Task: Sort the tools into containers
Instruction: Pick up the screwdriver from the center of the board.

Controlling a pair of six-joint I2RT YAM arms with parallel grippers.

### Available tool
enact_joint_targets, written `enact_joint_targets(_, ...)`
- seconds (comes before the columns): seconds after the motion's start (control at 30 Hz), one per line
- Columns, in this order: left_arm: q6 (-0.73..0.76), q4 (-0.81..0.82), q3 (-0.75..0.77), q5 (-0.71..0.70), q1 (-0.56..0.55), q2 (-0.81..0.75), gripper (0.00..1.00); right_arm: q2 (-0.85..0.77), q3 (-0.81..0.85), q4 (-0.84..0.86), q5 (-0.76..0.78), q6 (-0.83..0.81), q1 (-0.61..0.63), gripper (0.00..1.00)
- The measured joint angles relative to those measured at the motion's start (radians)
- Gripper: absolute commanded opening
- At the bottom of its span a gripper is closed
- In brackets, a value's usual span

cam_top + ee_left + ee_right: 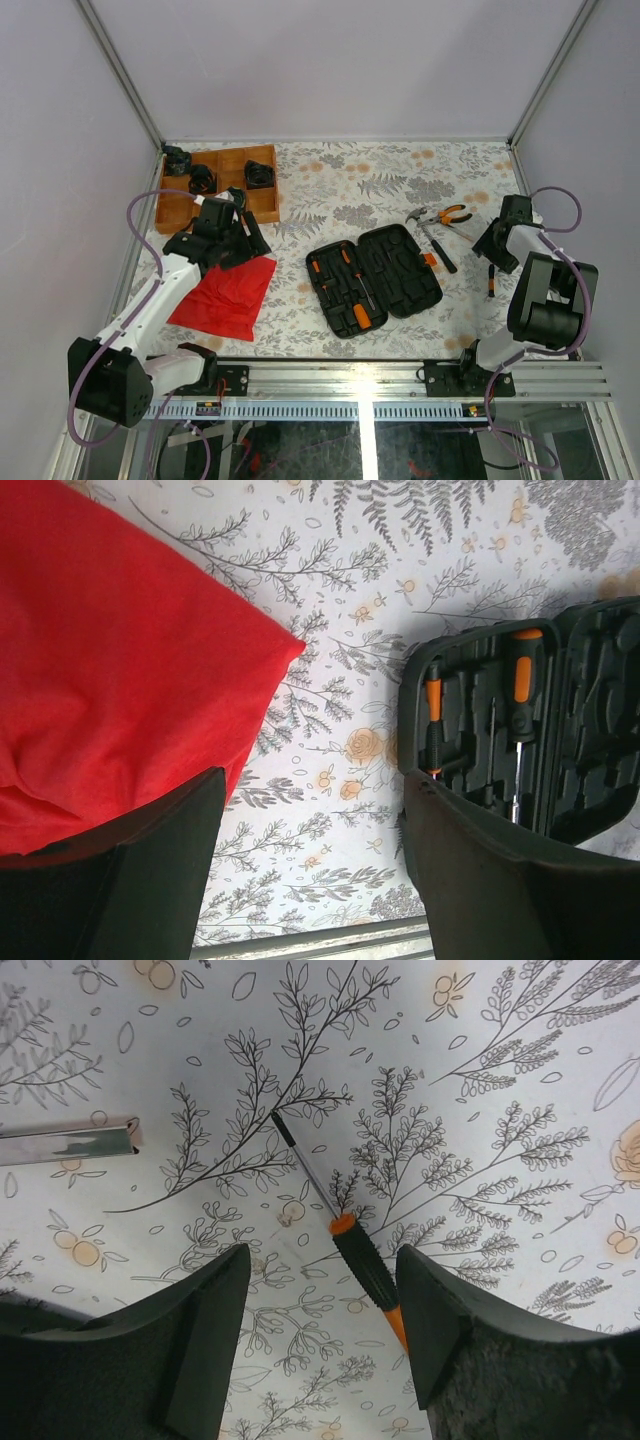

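The black clamshell tool case [374, 278] lies open at the table's middle, with orange-and-black screwdrivers in its slots; it also shows in the left wrist view [530, 730]. Orange-handled pliers [455, 214] and a hammer [432, 238] lie to its right. A slim screwdriver [350, 1250] with a black-and-orange handle lies on the cloth between my right gripper's open jaws, nearer the right finger; in the top view it [491, 282] lies beside that arm. My right gripper [322, 1295] is open above it. My left gripper [312, 825] is open and empty, between the red cloth and the case.
A red cloth [228, 293] lies at the left front. A compartmented wooden tray [178, 208] with black parts stands at the back left. A metal rail [380, 380] runs along the near edge. A metal bar end [70, 1142] shows at the left of the right wrist view.
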Motion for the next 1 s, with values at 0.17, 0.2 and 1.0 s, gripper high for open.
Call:
enact_joint_targets(0.17,0.002,0.000,0.024,0.000,0.000,0.009,0.70,0.042,0.002,0.004,-0.003,-0.004,0.000,0.60)
enact_joint_targets(0.2,0.002,0.000,0.025,0.002,0.000,0.015,0.70,0.044,0.002,0.008,-0.003,-0.004,0.000,0.59)
enact_joint_targets(1.0,0.016,-0.002,0.026,0.013,0.000,0.011,0.71,-0.095,-0.033,-0.008,0.028,-0.011,-0.003,0.05)
